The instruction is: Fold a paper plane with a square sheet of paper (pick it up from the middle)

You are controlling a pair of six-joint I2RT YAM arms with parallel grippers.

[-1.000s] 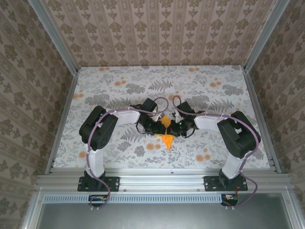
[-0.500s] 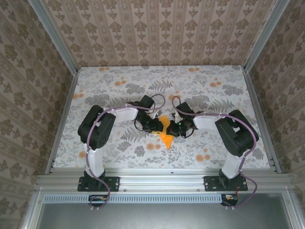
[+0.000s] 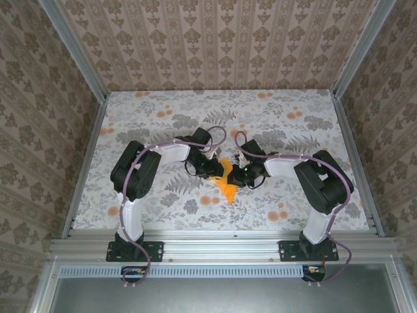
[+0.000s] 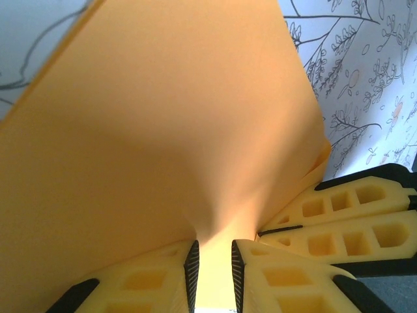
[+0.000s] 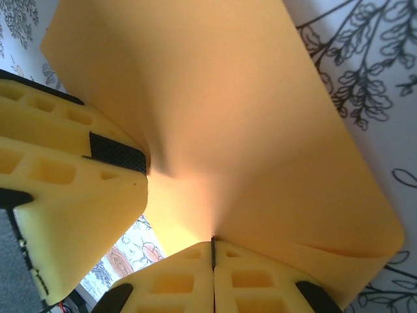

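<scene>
The square sheet of paper (image 3: 227, 190) is bright orange and folded to a point toward the near edge. It is lifted between both grippers at the table's middle. My left gripper (image 3: 217, 171) is part open at its left. In the left wrist view the paper (image 4: 169, 117) funnels into the narrow gap of that gripper (image 4: 212, 261) but isn't gripped by the pads. My right gripper (image 3: 236, 176) is on the right. In the right wrist view it (image 5: 213, 251) is shut tight on the paper's (image 5: 247, 111) edge. The two sets of fingers sit almost against each other.
The floral table (image 3: 163, 117) spreads out on all sides of the grippers. Patterned walls and aluminium rails (image 3: 85, 163) bound it left, right and behind. The other arm's yellow fingers (image 4: 345, 215) (image 5: 71, 169) crowd each wrist view.
The left arm has drawn in slightly toward the middle and its gripper has edged nearer the right one. The paper stays pinched in the right one, nearly in place.
</scene>
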